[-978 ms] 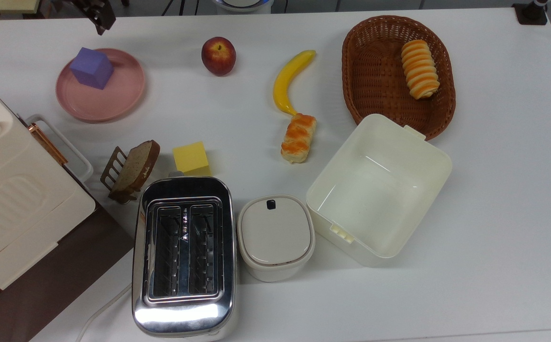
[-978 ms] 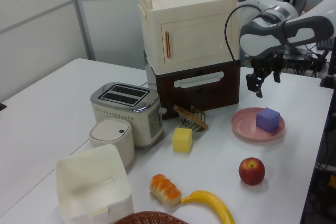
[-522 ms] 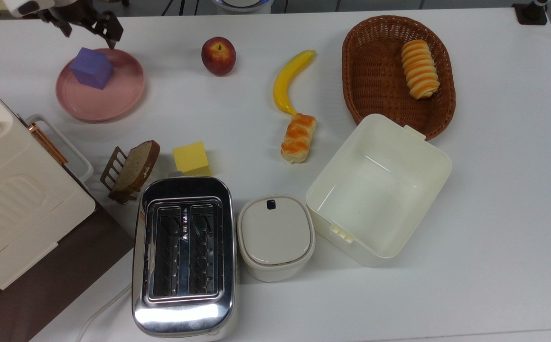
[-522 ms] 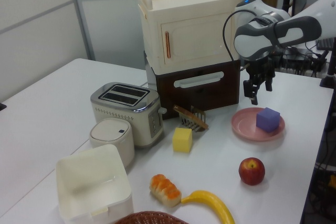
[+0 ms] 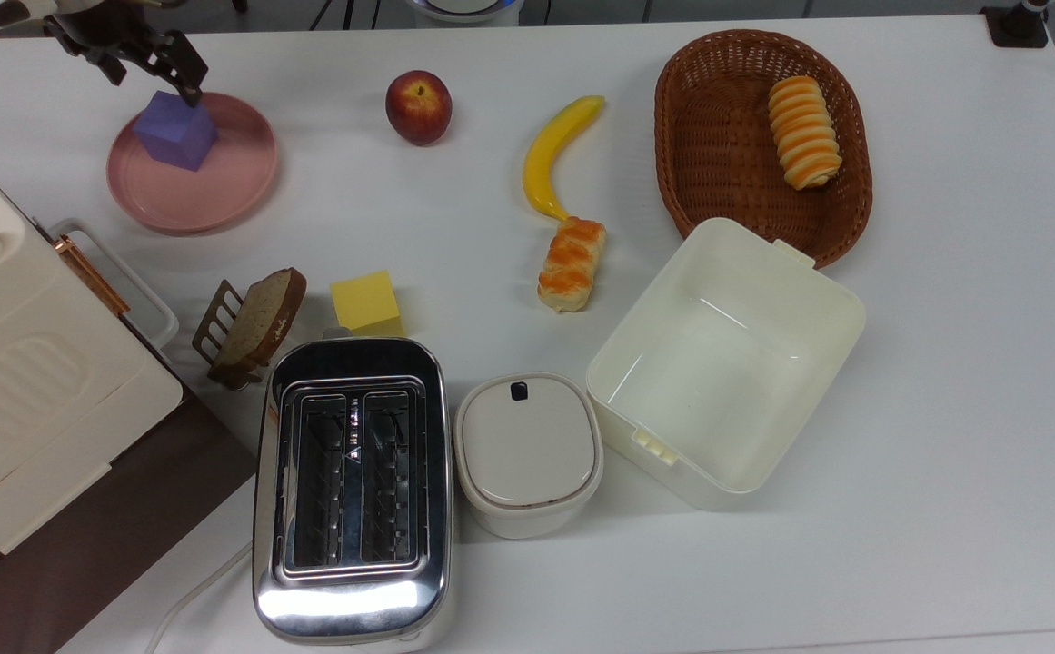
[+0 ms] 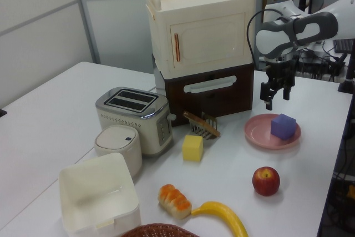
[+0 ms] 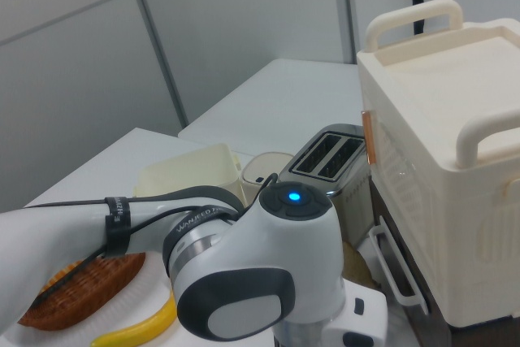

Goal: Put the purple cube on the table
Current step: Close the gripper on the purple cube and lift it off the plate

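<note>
Table (image 5: 945, 363): broad white top carrying everything else.
Cabinet (image 6: 199, 43): cream upper box on a brown base, at the top view's left edge.
Toaster (image 5: 352, 486): chrome two-slot toaster, slots running up and down the top view.
Open box (image 5: 727, 359): cream, just beside a small lidded container (image 5: 527, 451).
Basket (image 5: 718, 136): brown wicker oval with a striped bread roll (image 5: 802, 132) inside.
Pink plate (image 5: 218, 191): round, near the top view's upper left.
Purple cube (image 5: 176, 132): sits flat on the pink plate, toward its upper-left part in the top view, turned so one corner points down the top view; no long axis, all sides alike.
Gripper (image 6: 277, 91): jaws spread apart and holding nothing, hanging over the plate's far rim in the left view, well above the cube's height, not touching it.
Yellow block (image 5: 365, 302): on the table by the toaster.
Apple (image 5: 418, 106): well apart from the plate.
</note>
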`<control>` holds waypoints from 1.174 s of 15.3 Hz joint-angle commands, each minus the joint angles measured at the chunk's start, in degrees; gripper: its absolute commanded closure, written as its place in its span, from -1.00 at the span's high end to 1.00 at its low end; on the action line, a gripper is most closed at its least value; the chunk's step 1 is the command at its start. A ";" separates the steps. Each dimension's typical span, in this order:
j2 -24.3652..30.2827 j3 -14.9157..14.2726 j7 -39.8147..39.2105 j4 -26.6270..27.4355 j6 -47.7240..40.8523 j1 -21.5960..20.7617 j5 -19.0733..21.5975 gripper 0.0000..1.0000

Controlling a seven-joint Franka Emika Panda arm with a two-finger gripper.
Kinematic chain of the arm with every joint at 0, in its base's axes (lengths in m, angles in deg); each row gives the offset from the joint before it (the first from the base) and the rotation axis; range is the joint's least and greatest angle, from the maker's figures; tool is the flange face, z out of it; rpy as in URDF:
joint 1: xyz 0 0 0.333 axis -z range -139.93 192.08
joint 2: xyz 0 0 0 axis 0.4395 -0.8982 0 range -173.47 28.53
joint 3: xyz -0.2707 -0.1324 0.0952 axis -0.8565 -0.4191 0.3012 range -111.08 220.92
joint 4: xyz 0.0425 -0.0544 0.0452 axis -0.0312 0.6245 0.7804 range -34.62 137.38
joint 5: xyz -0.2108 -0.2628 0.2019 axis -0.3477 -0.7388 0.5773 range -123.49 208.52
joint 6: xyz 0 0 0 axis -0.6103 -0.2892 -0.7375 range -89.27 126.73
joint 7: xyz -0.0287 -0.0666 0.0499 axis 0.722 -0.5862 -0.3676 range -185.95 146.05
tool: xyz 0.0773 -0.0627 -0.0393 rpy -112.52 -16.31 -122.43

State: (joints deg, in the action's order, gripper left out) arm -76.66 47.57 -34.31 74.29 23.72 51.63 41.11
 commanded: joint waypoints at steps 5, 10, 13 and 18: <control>-2.14 -2.84 -2.17 2.93 7.10 -0.07 0.44 1.00; -2.94 -3.11 -2.61 3.10 8.34 -0.07 0.44 1.00; -3.11 -3.11 -2.61 3.19 8.42 -0.16 0.18 1.00; -3.20 -3.11 -2.61 6.35 11.66 -0.16 -0.18 1.00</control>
State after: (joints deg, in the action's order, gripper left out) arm -80.82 45.19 -35.49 76.96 30.95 51.95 41.09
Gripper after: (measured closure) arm 0.000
